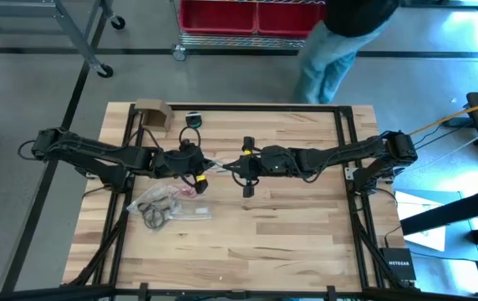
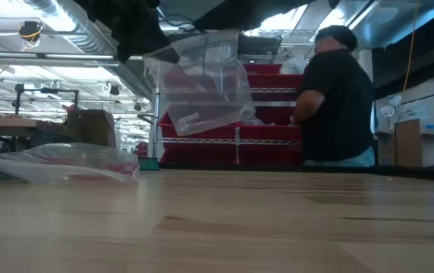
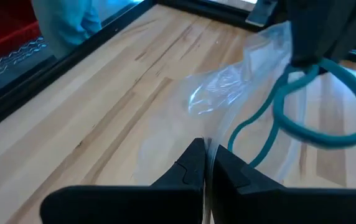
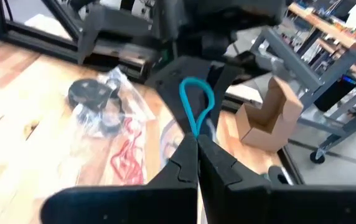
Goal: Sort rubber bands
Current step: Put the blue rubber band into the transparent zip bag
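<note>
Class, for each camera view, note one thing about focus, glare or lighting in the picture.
High view: even light, no harsh shadows on the table. Low view: near tabletop blurred, bright ceiling lights. Left wrist view: glare on the clear bag. Right wrist view: the teal rubber band is sharp, the room behind soft.

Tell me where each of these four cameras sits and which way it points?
High: overhead, straight down on the table; both arms show.
Low: at tabletop height, looking level at a person; a clear bag hangs above.
Left wrist: past the left gripper, shut on that bag.
Right wrist: past the right gripper, shut on a teal rubber band.
Both wrist views share the band.
</note>
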### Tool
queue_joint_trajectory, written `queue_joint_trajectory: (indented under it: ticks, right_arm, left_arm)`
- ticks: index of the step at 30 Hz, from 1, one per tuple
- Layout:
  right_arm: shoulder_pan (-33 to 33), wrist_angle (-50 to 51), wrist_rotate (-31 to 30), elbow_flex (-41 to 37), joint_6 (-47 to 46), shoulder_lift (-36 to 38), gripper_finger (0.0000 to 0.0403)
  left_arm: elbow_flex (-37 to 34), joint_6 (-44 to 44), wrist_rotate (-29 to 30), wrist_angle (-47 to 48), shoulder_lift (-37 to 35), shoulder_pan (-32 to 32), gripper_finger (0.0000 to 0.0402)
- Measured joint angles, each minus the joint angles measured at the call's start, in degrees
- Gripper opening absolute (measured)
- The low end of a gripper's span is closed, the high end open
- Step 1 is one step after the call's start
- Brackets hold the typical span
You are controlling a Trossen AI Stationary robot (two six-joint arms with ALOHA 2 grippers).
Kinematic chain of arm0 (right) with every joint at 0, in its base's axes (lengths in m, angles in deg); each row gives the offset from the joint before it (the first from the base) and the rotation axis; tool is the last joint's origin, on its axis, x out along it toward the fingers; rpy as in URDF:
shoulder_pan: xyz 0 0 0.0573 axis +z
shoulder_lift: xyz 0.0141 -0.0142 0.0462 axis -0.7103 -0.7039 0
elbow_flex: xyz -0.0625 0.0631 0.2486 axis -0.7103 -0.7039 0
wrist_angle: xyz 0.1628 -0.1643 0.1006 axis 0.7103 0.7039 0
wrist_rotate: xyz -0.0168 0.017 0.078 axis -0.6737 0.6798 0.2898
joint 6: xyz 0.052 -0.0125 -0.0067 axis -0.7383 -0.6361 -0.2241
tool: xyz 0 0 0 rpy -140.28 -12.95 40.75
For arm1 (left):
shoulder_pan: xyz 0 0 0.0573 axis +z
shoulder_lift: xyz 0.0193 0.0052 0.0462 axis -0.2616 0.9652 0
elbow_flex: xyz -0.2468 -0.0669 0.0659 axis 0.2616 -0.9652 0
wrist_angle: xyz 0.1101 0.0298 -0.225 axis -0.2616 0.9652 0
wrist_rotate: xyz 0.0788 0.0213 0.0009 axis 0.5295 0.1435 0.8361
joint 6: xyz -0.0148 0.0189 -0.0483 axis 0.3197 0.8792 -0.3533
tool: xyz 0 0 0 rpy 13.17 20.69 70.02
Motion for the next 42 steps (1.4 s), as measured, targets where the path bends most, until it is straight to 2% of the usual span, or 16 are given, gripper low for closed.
queue_joint_trajectory:
  ticks: [11, 20, 25, 31, 35, 39, 42]
  right_arm:
    - [0.00, 5.73, -3.99, 0.00, -7.99, 0.00, 0.0013]
    - [0.11, 5.59, -4.71, 0.03, -9.17, 0.00, 0.0129]
    - [0.11, 7.55, -6.50, 3.02, -9.17, 0.04, 0.0172]
    - [0.11, 21.78, -6.40, 10.98, -10.49, 0.04, 0.0180]
    - [0.13, 33.38, -6.36, 16.07, -13.57, 0.07, 0.0177]
    - [0.05, 33.66, -5.93, 15.06, -15.34, 0.15, 0.0177]
    - [-0.76, 27.60, -5.22, 11.53, -17.12, -1.49, 0.0177]
  left_arm:
    - [0.00, -0.22, 0.15, 0.57, 0.02, 0.72, 0.0000]
    - [0.00, 0.82, 0.17, 1.20, 0.02, 0.74, 0.0000]
    - [0.00, 0.89, 0.13, 3.18, 0.02, 0.74, 0.0000]
    - [0.35, 3.37, 0.36, 9.95, -2.24, 0.75, 0.0000]
    - [1.62, 3.09, 5.97, 17.86, -6.90, 1.86, 0.0000]
    - [1.86, 6.10, 7.42, 19.90, -12.19, 4.27, 0.0000]
    - [1.86, 7.61, 9.25, 22.39, -15.65, 6.49, 0.0000]
